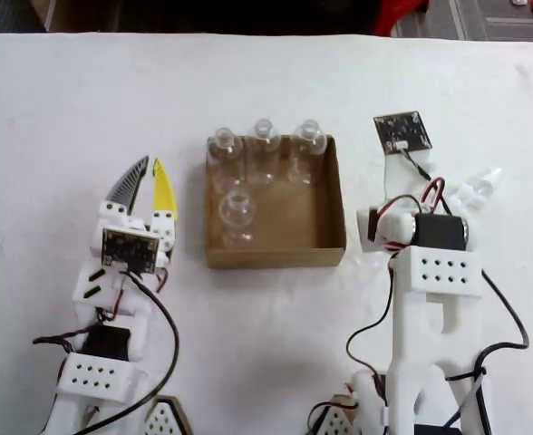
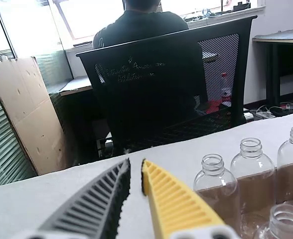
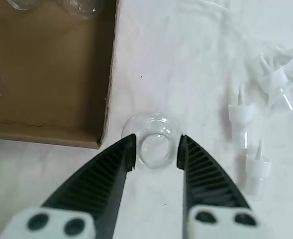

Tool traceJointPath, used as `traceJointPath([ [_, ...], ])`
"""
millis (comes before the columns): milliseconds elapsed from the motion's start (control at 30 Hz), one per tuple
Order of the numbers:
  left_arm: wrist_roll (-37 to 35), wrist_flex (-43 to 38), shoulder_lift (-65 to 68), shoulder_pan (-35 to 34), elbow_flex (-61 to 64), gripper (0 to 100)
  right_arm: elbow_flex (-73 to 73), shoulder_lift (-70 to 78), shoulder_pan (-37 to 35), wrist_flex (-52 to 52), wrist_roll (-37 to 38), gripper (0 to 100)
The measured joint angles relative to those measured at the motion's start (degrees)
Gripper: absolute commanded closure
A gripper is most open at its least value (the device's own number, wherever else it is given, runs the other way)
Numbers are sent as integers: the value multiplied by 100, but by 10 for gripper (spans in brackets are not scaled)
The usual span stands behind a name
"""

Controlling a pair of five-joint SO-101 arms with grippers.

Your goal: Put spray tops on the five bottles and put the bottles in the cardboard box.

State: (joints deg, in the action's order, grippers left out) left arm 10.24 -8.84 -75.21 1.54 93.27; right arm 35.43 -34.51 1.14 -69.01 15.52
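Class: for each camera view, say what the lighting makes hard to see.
High view: bright white table leaves the clear bottles in the cardboard box faint. Left wrist view: window glare backlights the chair. Right wrist view: the lone bottle at the right hand almost vanishes against the table.

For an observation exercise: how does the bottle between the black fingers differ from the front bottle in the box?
The table bottle stands outside the cardboard box, the front bottle inside it. The table bottle sits between the right gripper's open fingers; the front bottle stands free. Both are clear, upright, uncapped.
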Motion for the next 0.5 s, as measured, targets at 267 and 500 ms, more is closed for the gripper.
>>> traceJointPath([
  [267,0,0,0,0,0,954,0,0,0,44,9,940],
  [500,0,0,0,0,0,954,0,0,0,105,9,961],
])
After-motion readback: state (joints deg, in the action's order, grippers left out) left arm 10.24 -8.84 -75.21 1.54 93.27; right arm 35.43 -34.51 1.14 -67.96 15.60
